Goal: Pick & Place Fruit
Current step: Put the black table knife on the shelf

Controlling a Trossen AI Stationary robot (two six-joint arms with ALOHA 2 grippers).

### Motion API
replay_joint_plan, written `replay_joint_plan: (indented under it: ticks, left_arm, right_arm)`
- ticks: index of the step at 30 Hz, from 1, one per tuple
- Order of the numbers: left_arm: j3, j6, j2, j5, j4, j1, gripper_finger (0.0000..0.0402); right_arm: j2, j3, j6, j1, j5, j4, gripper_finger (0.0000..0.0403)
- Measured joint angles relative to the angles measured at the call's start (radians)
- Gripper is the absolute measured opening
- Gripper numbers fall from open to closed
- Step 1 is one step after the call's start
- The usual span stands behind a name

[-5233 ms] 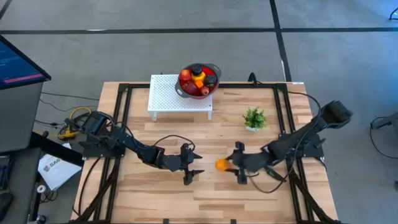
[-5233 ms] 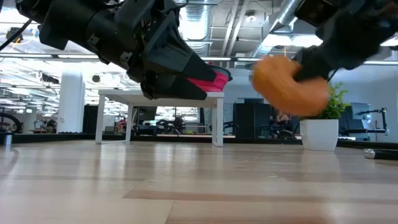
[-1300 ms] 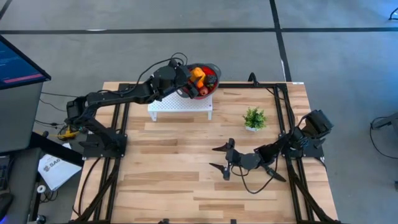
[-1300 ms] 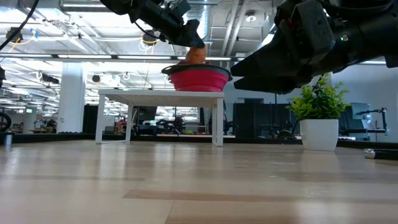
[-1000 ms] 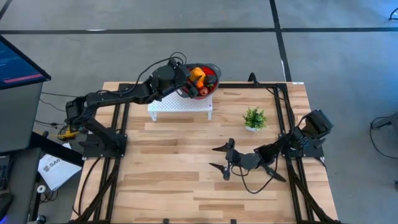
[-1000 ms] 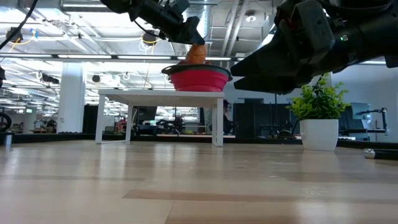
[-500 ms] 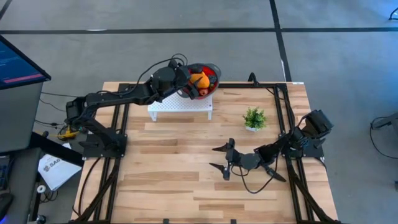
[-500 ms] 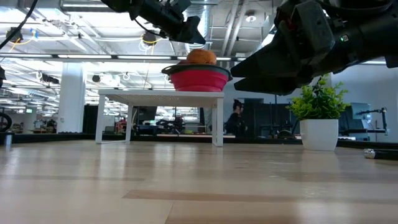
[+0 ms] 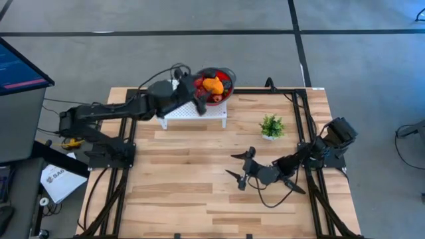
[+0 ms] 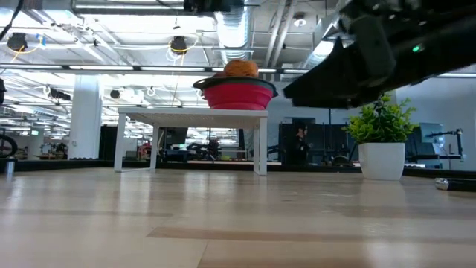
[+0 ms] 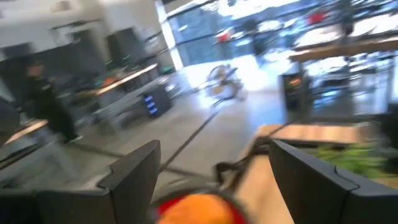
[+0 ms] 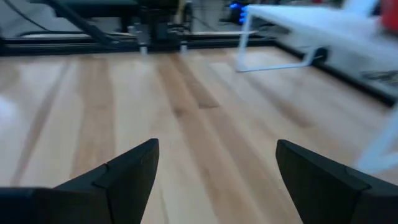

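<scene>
A red bowl (image 9: 228, 87) with dark handles stands on a small white perforated stand (image 9: 179, 110) at the table's far side. It holds several toy fruit pieces: an orange one (image 9: 212, 85) on top, red and dark ones around it. In the low view the orange piece (image 10: 241, 68) shows above the bowl's rim (image 10: 239, 94). My left gripper (image 9: 199, 100) is open just left of the bowl, holding nothing; its wrist view shows the orange piece (image 11: 198, 208) below the fingers. My right gripper (image 9: 240, 174) is open over the table's middle, right of centre, holding nothing.
A small green potted plant (image 9: 271, 126) stands right of the white stand, far of my right gripper. Bare wooden table (image 9: 172, 179) stretches across the near and left parts. Black frame rails (image 9: 302, 119) run along both sides. People show in the room beyond the table.
My left gripper let go of the orange piece, which now lies on top of the fruit in the bowl. The left arm then drew back from the bowl toward the table's left and rose out of the low view. My right gripper shifted only slightly.
</scene>
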Motion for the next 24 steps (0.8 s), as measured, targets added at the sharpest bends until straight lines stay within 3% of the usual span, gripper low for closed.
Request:
replay_joint_plan:
  ticks: [7,12,15,18,21,24]
  left_arm:
    - [0.000,-0.078,-0.040,0.002,-0.097,-0.255,0.0294]
    - [-0.083,-0.178,-0.041,0.002,-0.104,-0.401,0.0294]
    - [-0.165,-0.272,-0.040,0.000,-0.098,-0.458,0.0294]
    - [-0.258,-0.380,-0.040,0.000,-0.084,-0.501,0.0294]
    - [-0.362,-0.501,-0.040,0.000,-0.044,-0.531,0.0294]
    - [-0.469,-0.605,-0.040,-0.014,0.054,-0.552,0.0294]
  right_arm:
    - [-0.213,0.000,0.099,0.161,0.276,-0.368,0.0300]
    - [-0.471,0.000,0.346,0.273,0.310,-0.753,0.0285]
    - [-0.617,0.000,0.521,0.323,0.208,-0.971,0.0282]
    - [-0.732,0.000,0.695,0.344,-0.038,-1.164,0.0281]
    - [-0.764,0.000,0.827,0.346,-0.221,-1.330,0.0281]
    - [-0.728,0.000,0.913,0.345,-0.277,-1.491,0.0281]
